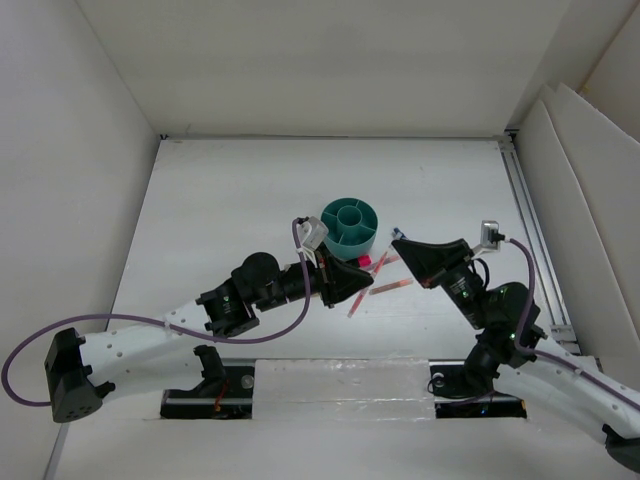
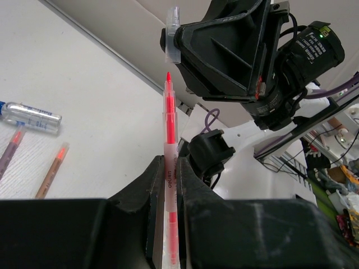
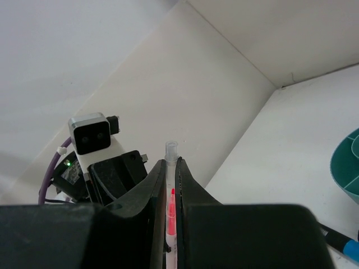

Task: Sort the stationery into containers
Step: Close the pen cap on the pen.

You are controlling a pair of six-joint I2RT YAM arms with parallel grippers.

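My left gripper [image 2: 168, 159] is shut on a thin pink-orange pen [image 2: 168, 123] whose bare red tip points at my right gripper [image 2: 178, 42]. My right gripper [image 3: 171, 162] is shut on a clear pen cap [image 3: 170, 149], which also shows in the left wrist view [image 2: 172, 32], a short gap from the tip. In the top view the left gripper [image 1: 365, 272] and right gripper [image 1: 397, 244] face each other just in front of the teal organizer [image 1: 350, 224]. Loose pens [image 1: 390, 287] lie on the table below them.
A small clear bottle [image 2: 31, 117] and two pens [image 2: 51, 171] lie on the table left of the held pen. A black marker with a blue end [image 3: 342, 244] lies near the organizer's rim [image 3: 348, 168]. White walls close in the back and both sides.
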